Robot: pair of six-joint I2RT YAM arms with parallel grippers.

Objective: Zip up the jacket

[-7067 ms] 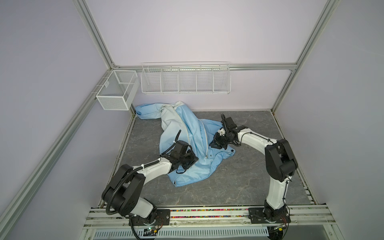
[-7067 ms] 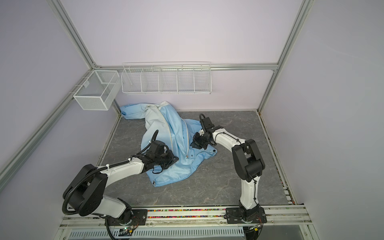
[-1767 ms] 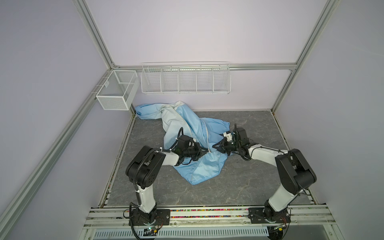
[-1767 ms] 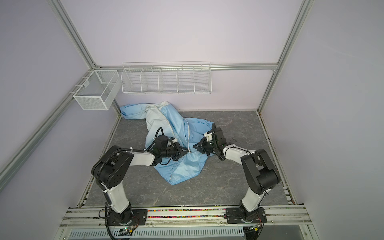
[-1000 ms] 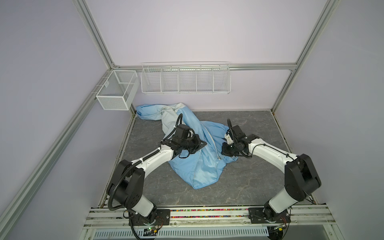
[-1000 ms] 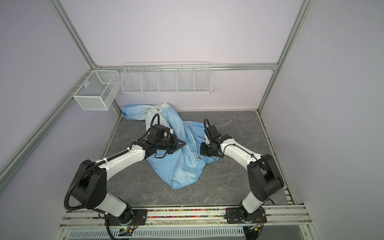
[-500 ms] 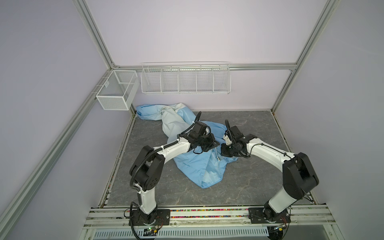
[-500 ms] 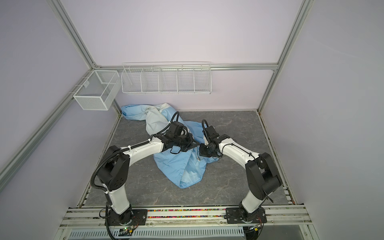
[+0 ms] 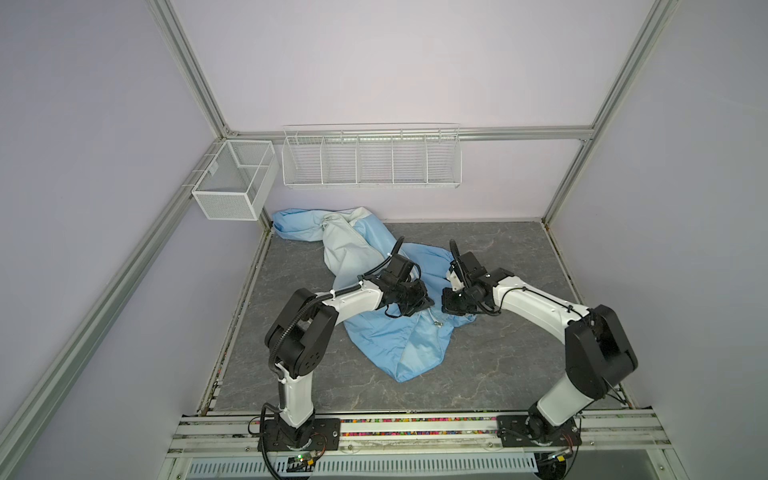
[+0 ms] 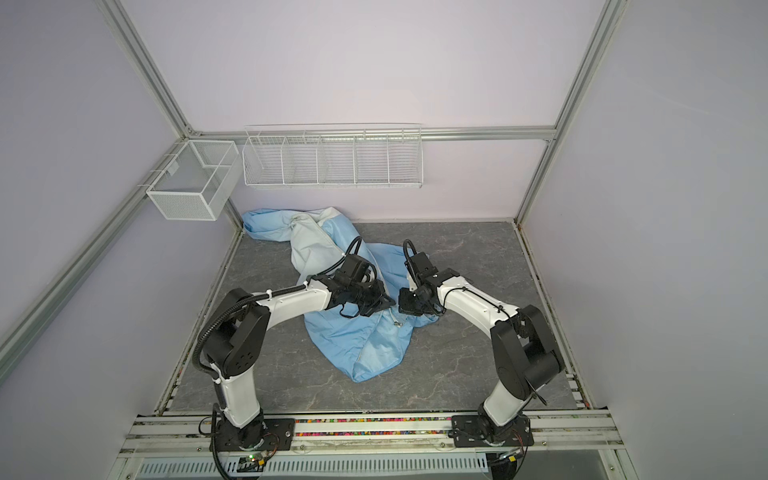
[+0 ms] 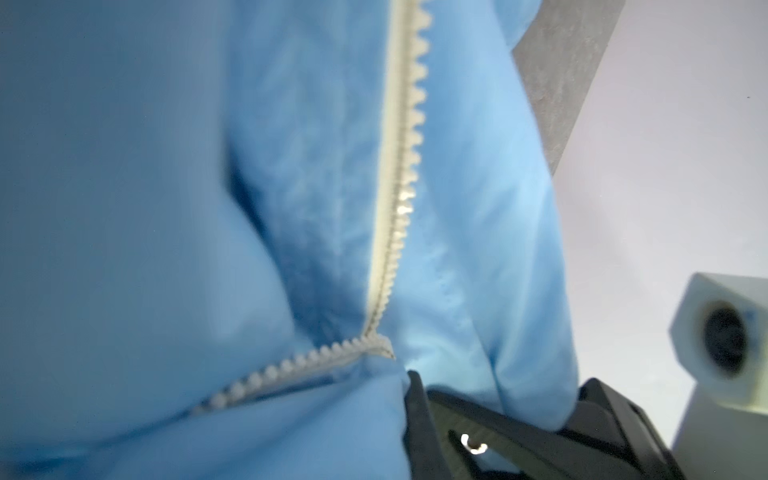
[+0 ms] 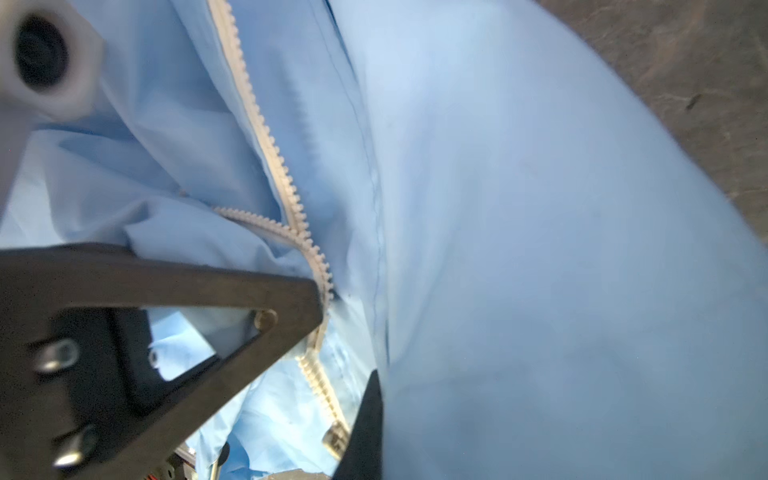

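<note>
Your jacket (image 9: 386, 336) lies crumpled on the grey marbled surface (image 9: 498, 365). Its nearest fold points toward 6 o'clock, a little short of centre.

Past that fold, at centre, your left gripper (image 9: 422, 306) and right gripper (image 9: 449, 306) face each other, near but apart. The left stands at 9 o'clock of the gap, the right at 3 o'clock.

The left fingers (image 11: 419, 415) are closed, with blue fabric pinched and draped over them. The cream zipper (image 11: 395, 199) bends sharply just beside them and shows a single, unmeshed row of teeth.

The right fingers (image 12: 208, 286) are also closed, clamped on the jacket edge where the zipper runs between them.

Beyond the grippers, the jacket's paler part trails toward 11 o'clock and ends at the far corner.

On the far wall at 12 o'clock hangs a white wire rack (image 9: 370, 166). A mesh basket (image 9: 232, 187) hangs at 10 o'clock.
</note>
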